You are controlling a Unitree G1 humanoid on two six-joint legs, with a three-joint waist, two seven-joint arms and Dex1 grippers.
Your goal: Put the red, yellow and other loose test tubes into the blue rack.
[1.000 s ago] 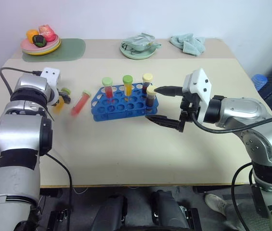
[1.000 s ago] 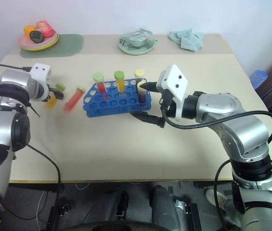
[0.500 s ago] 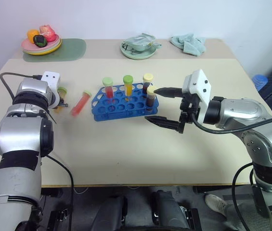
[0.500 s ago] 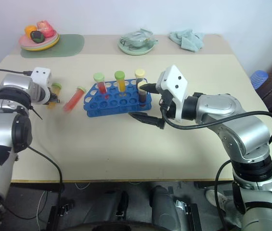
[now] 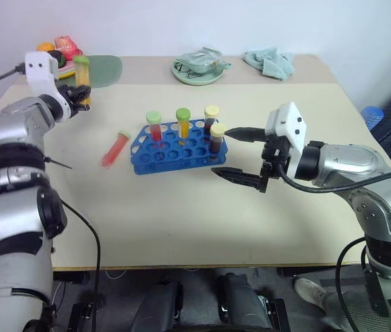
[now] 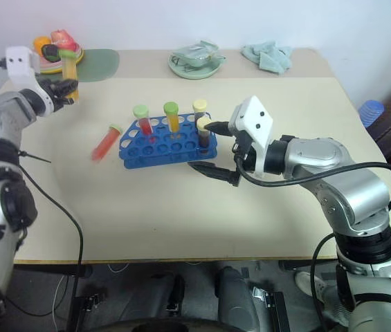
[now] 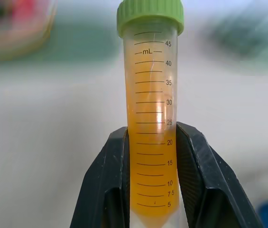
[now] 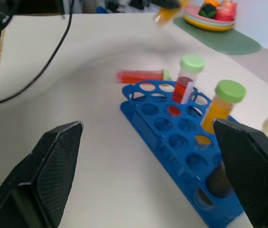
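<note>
Orange liquid fills the yellow-orange tube (image 7: 150, 118) that my left gripper (image 7: 150, 190) has clamped between its two black fingers (image 7: 107, 185); in the wrist view the tube's tip is cut off below, and everything behind it is a soft blur. The tube stands upright in the grip, green cap on top, lifted well clear of the table near the far left corner, in front of the plate of toy food (image 5: 60, 63), which it partly hides. The red tube (image 5: 115, 148) lies flat on the table just left of the blue rack (image 5: 178, 147), its long axis slanted, green cap toward the far side. The rack sits mid-table with four tubes standing upright in it; the two dark ones at its right end overlap, so I can't separate them well. My right gripper (image 5: 235, 154) hangs just beside the rack's right end, fingers spread wide with nothing between them. The table (image 5: 181, 221) is pale beige, backed by a white wall, with a green mat (image 5: 105, 69), a green dish (image 5: 196, 69) and a crumpled teal cloth (image 5: 270, 62) along the far edge.
</note>
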